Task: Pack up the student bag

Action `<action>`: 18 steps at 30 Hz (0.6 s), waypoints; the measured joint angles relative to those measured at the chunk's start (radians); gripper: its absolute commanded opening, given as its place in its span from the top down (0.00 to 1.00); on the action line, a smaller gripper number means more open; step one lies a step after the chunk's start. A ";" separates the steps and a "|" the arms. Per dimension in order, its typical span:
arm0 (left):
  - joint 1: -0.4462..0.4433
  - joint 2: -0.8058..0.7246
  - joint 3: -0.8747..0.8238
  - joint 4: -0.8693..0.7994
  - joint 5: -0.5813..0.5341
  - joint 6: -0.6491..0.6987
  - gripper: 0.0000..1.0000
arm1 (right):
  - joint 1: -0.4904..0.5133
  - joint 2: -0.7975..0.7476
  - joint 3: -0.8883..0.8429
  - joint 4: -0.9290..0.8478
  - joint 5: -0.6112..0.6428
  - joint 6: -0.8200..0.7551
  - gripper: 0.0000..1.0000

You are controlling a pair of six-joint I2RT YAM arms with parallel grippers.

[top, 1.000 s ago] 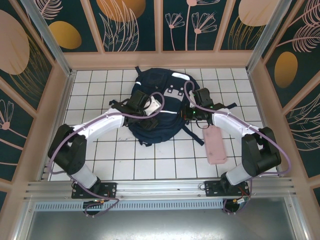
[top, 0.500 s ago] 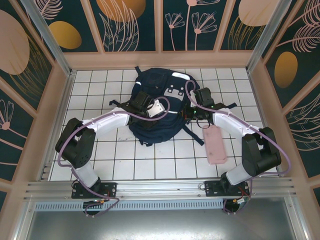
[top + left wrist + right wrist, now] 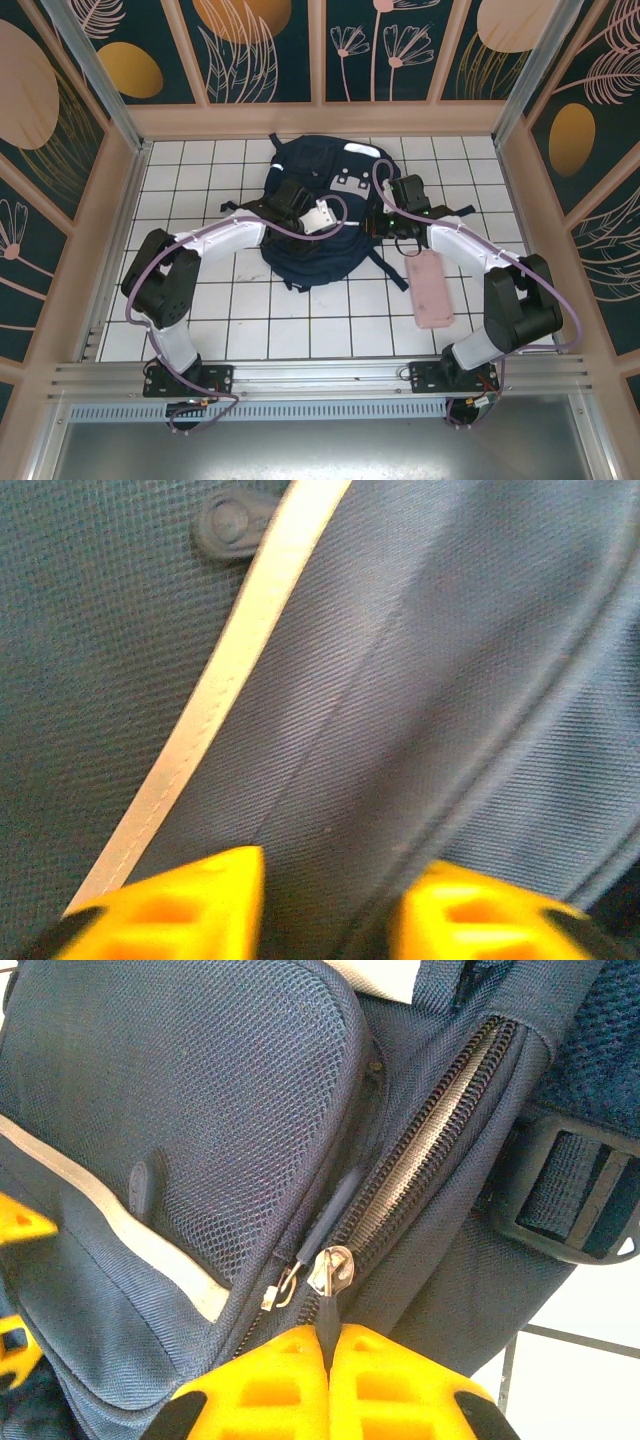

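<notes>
With the student bag (image 3: 310,250) lying in the middle of the bench (image 3: 250,320), we are seemingly unzipping it: right tool (image 3: 328,1345) clamped on the zipper pull (image 3: 330,1268), left tool (image 3: 325,880) apart astride the fabric, probably needing a bracing pinch next.

Left arm (image 3: 215,240), right arm (image 3: 470,248): white tubular links, bulky black joint housings (image 3: 160,292), black base plates (image 3: 192,380) at frame bottom, looping purple cables (image 3: 127,300). Left hand (image 3: 330,905), right hand (image 3: 328,1385): yellow ribbed fingers (image 3: 190,905).

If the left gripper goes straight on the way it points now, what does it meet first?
The bag: the left gripper points at its navy fabric beside the white stripe, seemingly very close, though depth is unclear.
</notes>
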State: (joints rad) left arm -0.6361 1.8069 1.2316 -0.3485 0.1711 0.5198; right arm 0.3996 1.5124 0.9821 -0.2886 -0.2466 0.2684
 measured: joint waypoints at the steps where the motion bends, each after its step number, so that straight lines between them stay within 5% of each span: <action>1: 0.000 0.000 0.000 0.000 0.005 0.004 0.79 | 0.000 -0.002 0.000 -0.003 0.004 0.000 1.00; 6: -0.004 -0.005 0.000 0.014 0.003 -0.003 0.89 | 0.010 -0.032 -0.005 -0.028 0.029 -0.006 1.00; 18: -0.013 -0.049 0.029 0.058 -0.054 -0.227 0.93 | 0.154 -0.216 -0.097 -0.080 -0.017 -0.024 1.00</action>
State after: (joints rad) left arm -0.6491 1.7580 1.2606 -0.2909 0.1173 0.2924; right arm 0.5537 1.2964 0.8856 -0.3687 -0.2638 0.2443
